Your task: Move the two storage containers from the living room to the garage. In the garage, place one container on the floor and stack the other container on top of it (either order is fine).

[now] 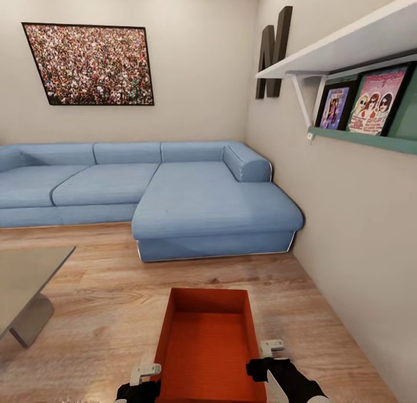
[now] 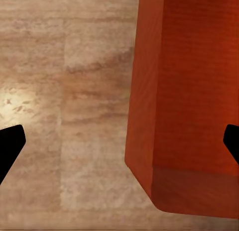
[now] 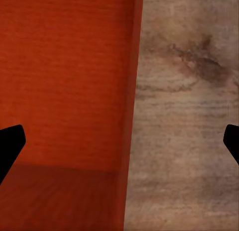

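One orange-red storage container (image 1: 208, 345) sits on the light wood-plank floor (image 1: 104, 310) of the living room, in front of the blue sofa (image 1: 174, 194), with the grey low table (image 1: 23, 275) off to its left and the wall with shelves (image 1: 347, 50) to its right. Its open top faces up and its long walls run away from the robot.

The left pincer (image 1: 139, 385) hangs at the container's left long wall, and the right pincer (image 1: 278, 362) at the right long wall. In each wrist view the two dark fingertips stand spread wide, one over the ribbed bottom inside the bin and one over bare floor, so each pincer straddles a wall and grips nothing yet (whether the fingers reach below the rim cannot be told).

This looks like the pick-up step for one bin, still far from the garage. The next move calls for both pincers to settle over their walls and close evenly, then lift level so the container does not tip.
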Motion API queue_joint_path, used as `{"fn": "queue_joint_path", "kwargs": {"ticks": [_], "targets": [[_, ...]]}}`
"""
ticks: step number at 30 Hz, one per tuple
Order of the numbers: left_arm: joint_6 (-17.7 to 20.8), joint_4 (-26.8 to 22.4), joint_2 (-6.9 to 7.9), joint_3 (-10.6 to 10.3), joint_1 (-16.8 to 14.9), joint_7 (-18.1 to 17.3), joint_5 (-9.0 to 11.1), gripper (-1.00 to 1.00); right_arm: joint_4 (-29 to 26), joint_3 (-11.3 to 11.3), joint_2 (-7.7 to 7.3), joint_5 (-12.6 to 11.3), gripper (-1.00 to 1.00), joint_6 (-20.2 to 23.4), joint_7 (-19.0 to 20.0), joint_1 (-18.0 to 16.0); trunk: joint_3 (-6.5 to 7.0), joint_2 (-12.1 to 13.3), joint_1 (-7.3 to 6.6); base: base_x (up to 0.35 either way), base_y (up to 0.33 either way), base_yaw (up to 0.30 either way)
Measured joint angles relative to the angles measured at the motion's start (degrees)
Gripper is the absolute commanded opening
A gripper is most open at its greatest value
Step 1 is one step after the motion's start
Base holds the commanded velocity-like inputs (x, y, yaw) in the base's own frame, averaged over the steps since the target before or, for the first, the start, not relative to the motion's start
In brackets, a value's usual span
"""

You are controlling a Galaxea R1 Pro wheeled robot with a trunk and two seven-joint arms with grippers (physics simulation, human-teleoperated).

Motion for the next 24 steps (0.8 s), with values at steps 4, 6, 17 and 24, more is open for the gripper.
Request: {"fn": "queue_joint_path", "kwargs": {"ticks": [4,6,17,24], "targets": [[-0.4,0.0,-0.03,0.1,0.0,0.0,0.0,1.0,0.0,0.0,0.0,0.0,1.0,0.0,0.0,0.0,-0.67,0.0,0.08,0.0,0.0,0.0],[-0.5,0.0,-0.05,0.1,0.0,0.0,0.0,1.0,0.0,0.0,0.0,0.0,1.0,0.0,0.0,0.0,-0.67,0.0,0.08,0.0,0.0,0.0],[-0.7,-0.1,-0.08,-0.1,-0.1,0.1,0.1,1.0,0.0,0.2,0.08,0.2,1.0,0.1,0.0,0.0,-0.67,0.0,0.08,0.0,0.0,0.0],[-0.7,-0.1,-0.11,-0.1,-1.0,0.1,0.2,1.0,0.0,0.2,0.09,0.3,1.0,0.1,0.0,0.0,-0.89,-0.1,0.1,0.0,0.0,0.0]]}}
